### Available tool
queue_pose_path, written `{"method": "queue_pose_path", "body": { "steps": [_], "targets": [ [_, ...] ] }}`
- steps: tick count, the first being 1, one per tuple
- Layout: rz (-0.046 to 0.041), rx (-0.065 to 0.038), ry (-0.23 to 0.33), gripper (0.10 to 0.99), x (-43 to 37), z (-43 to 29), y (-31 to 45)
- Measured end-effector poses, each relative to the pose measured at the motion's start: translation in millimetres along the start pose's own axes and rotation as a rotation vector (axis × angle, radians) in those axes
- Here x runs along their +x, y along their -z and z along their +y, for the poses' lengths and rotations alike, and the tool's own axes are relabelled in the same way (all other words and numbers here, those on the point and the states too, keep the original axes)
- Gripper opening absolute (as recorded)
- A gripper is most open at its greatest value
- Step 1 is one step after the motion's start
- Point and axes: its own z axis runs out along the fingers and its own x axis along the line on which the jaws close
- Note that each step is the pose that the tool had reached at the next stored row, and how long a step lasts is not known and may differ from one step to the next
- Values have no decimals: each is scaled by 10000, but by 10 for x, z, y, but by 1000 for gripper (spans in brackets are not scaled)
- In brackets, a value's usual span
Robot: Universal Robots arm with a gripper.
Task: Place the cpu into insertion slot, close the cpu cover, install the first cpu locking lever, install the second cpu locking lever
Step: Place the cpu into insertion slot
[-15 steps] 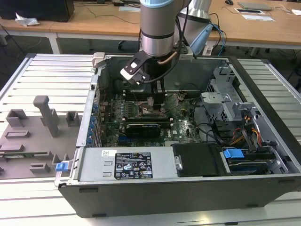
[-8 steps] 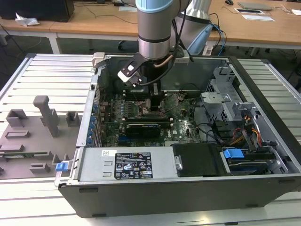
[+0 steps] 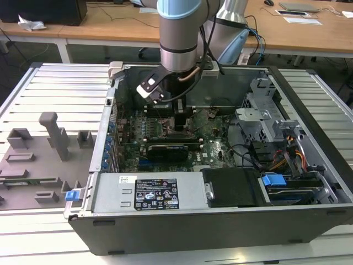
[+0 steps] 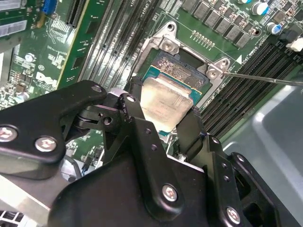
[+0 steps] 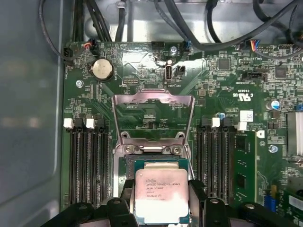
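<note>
Even, bright room light falls from above in the exterior view, whitening the ribbed table [image 3: 49,88]; the open computer case [image 3: 110,199] is dimmer inside, its motherboard [image 3: 215,149] shaded beneath the arm [image 3: 179,33]; in the second wrist view the cpu [image 4: 163,101] carries a warm glare patch; in the first wrist view the cpu cover [image 5: 152,94] shines, and the case wall [image 5: 28,118] reads hazy grey.
</note>
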Motion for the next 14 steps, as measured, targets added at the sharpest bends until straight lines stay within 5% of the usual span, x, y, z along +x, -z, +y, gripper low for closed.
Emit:
{"method": "queue_pose_path", "body": {
  "steps": [14],
  "targets": [
    [-6,32,-76,541,50,-39,-178]
  ]
}}
